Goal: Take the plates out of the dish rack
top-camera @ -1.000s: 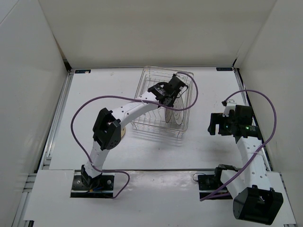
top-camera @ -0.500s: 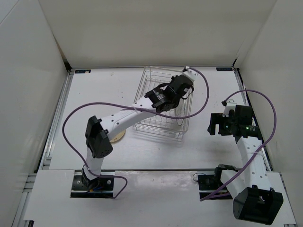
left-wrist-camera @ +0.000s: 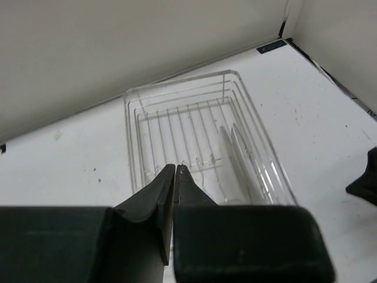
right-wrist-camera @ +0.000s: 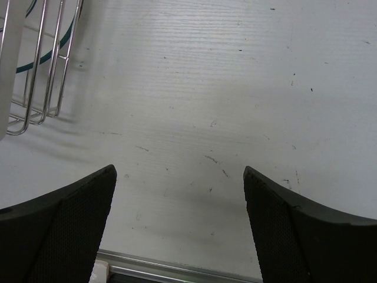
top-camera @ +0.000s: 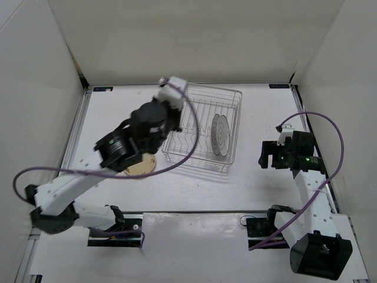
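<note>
The dish rack (top-camera: 231, 124) stands at the table's middle back. Two silver plates (top-camera: 219, 134) stand upright in its right half; in the left wrist view they show edge-on (left-wrist-camera: 235, 154) inside the rack (left-wrist-camera: 141, 127). The tan plate (top-camera: 141, 169) lies flat on the table left of the rack, partly under my left arm. My left gripper (top-camera: 171, 121) is raised above the rack's left end, shut and empty (left-wrist-camera: 175, 168). My right gripper (top-camera: 268, 156) is open and empty above bare table right of the rack, whose corner shows in the right wrist view (right-wrist-camera: 35, 71).
White walls enclose the table on the back, left and right. A metal rail (top-camera: 73, 141) runs along the left edge and another along the near edge (right-wrist-camera: 177, 272). Purple cables loop from both arms.
My left arm has lifted out of the rack and swung up and to the left, its gripper empty. The rack has not moved. The right arm has not moved.
</note>
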You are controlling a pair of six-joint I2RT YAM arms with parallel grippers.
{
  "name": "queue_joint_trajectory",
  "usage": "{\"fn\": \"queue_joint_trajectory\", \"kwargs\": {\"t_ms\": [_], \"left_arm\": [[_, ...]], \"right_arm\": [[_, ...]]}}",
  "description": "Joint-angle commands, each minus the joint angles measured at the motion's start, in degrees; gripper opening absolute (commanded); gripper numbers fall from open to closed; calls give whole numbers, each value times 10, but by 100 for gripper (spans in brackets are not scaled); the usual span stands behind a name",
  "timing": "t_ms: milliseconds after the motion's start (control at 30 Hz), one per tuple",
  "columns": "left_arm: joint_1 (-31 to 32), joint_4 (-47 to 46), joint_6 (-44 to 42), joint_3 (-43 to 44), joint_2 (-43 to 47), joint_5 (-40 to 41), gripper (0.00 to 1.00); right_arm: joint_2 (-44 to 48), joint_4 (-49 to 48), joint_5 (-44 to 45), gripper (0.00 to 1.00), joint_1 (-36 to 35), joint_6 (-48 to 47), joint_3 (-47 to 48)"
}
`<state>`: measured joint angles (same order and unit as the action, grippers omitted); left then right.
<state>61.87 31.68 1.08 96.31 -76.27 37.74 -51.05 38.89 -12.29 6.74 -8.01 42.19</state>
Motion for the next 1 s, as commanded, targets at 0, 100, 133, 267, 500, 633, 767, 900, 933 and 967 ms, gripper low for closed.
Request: {"fn": "queue_joint_trajectory", "kwargs": {"t_ms": [0,100,133,267,500,633,767,900,933,967], "left_arm": [[-3,58,88,-125,111,3,16],[-9,65,94,-192,154,14,16],[-11,72,95,-199,157,14,16],[-31,35,77,-235,125,-47,24],[-122,-29,86,-157,-33,-212,52],[-154,-95,87,-137,-102,-253,79],[-168,-73,98,-62,-182,-291,79],[-165,-57,98,-22,-223,-297,79],[-167,-55,97,-17,-231,-299,79],[-167,-53,102,-17,-241,-301,79]], "right_arm": [[8,-9,1,90,0,-2,1],[10,-8,-1,90,-1,-3,1],[10,-7,0,90,-1,-5,1],[14,-8,2,90,1,-7,0],[12,-7,6,90,2,-11,-3],[9,-7,8,90,1,-11,-4],[5,-7,9,90,1,-12,-4],[3,-5,7,90,1,-13,-5],[3,-5,8,90,1,-14,-4],[4,-5,8,90,1,-13,-4]]}}
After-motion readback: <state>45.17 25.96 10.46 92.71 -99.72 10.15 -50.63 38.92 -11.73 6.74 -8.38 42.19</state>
